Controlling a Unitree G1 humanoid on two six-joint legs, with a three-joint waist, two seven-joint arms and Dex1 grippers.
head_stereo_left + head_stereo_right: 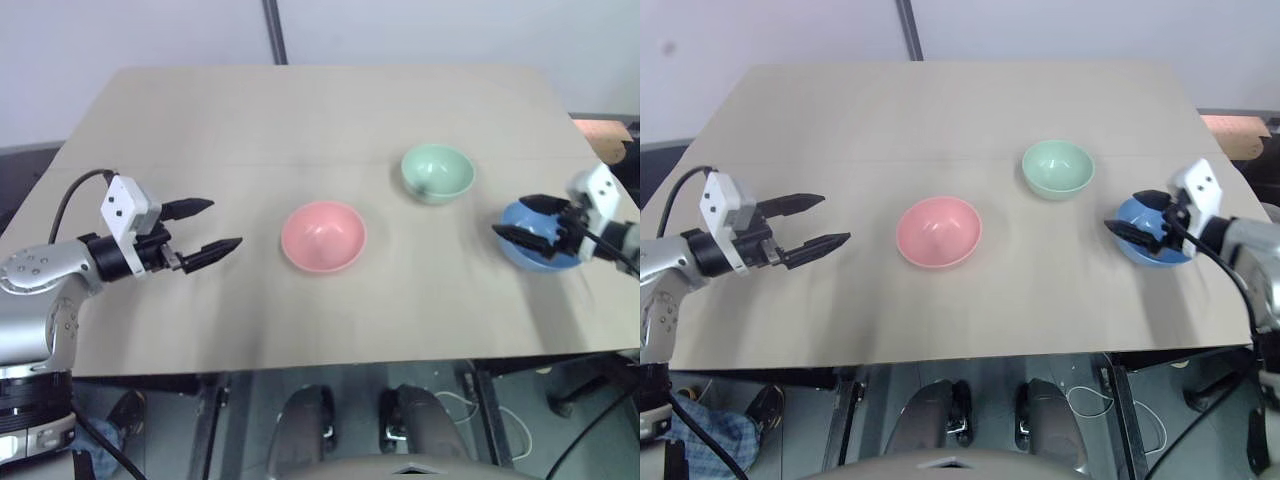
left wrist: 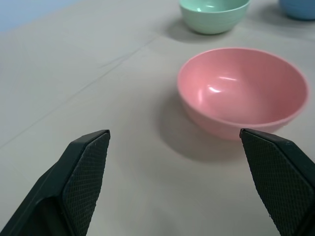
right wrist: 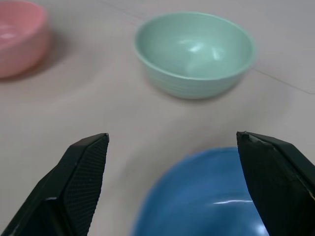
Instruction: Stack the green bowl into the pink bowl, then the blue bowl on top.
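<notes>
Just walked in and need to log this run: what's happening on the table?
Three bowls sit apart on the table, nothing stacked yet. The right gripper hovers open over the blue bowl near the table's right edge, not gripping it. The left gripper is open above bare table, left of the pink bowl. The green bowl stands untouched behind them.

No legible text, labels or nos. anywhere.

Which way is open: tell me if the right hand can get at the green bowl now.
Probably yes. The right hand is open above the blue bowl, and the green bowl stands apart beyond it with bare table around it.
</notes>
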